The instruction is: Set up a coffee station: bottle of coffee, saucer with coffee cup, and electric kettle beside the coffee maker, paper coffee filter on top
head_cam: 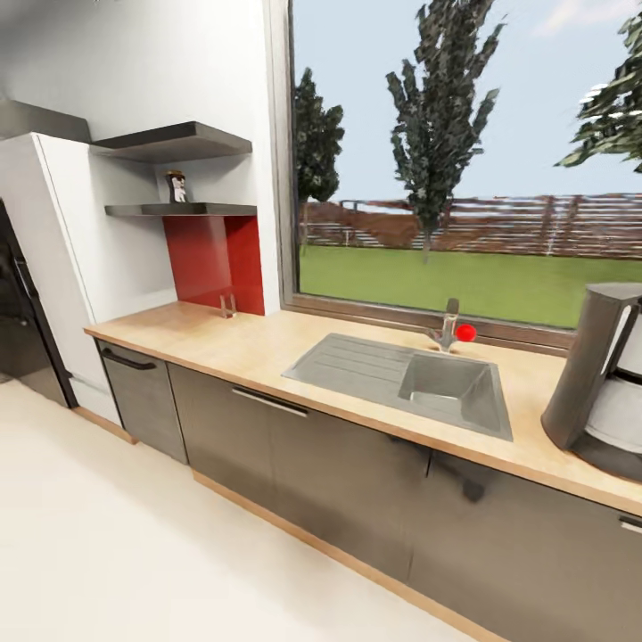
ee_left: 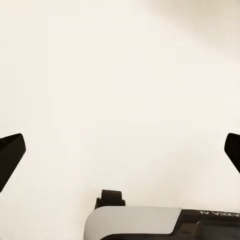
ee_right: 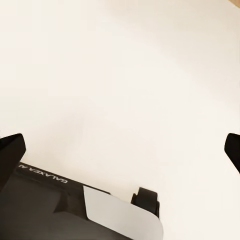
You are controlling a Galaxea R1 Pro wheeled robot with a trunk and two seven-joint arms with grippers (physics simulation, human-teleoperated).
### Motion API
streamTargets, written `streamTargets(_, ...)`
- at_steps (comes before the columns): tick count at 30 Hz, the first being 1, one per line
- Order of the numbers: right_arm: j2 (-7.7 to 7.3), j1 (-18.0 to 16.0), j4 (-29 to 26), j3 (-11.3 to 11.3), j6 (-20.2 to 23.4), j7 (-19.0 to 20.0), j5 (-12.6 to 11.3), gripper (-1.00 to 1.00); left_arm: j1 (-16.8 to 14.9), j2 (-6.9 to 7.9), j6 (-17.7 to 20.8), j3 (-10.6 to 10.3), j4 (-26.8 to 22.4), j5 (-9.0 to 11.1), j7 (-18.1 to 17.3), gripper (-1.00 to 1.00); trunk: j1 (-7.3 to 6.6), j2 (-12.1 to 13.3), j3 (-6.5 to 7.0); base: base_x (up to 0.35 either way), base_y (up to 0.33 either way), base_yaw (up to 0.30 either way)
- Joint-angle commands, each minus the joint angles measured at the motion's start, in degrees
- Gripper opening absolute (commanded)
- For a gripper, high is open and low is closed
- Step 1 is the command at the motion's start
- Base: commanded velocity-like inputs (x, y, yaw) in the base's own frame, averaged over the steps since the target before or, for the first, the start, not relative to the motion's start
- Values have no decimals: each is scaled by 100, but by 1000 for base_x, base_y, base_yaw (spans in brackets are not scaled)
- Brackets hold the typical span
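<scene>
The kitchen countertop (head_cam: 232,343) runs from left to right in the head view, with a steel sink (head_cam: 410,382) set into it. At its right end stands the coffee maker (head_cam: 599,383), dark grey with a white carafe, partly cut off by the frame edge. The bottle of coffee (head_cam: 177,186) sits on the lower board of the kitchen shelf (head_cam: 178,210) at the upper left. My left gripper (ee_left: 120,152) is open over pale floor, fingers spread wide. In its wrist view my right gripper (ee_right: 120,152) is likewise open above the floor.
Dark cabinet fronts (head_cam: 294,455) with handles run under the worktop. A tall white cabinet (head_cam: 67,259) and a black appliance (head_cam: 18,303) stand at the left. A tap (head_cam: 448,325) with a red knob sits behind the sink under a large window. Pale floor (head_cam: 134,553) lies in front.
</scene>
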Motion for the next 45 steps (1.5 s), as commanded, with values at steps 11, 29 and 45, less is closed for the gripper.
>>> streamTargets(11,4,-2,17,52,-11,29,-43,100,1,-1,-10,12,-4,56,-37,100,3,-5,-5,37,32,263)
streamTargets(29,10,0,17,53,-10,45,-39,100,1,-9,-2,2,-3,56,-37,100,3,-5,-5,108,72,176)
streamTargets(45,30,-1,17,55,-26,30,-38,100,1,-6,-2,3,-3,56,-37,100,3,-5,-5,275,195,203)
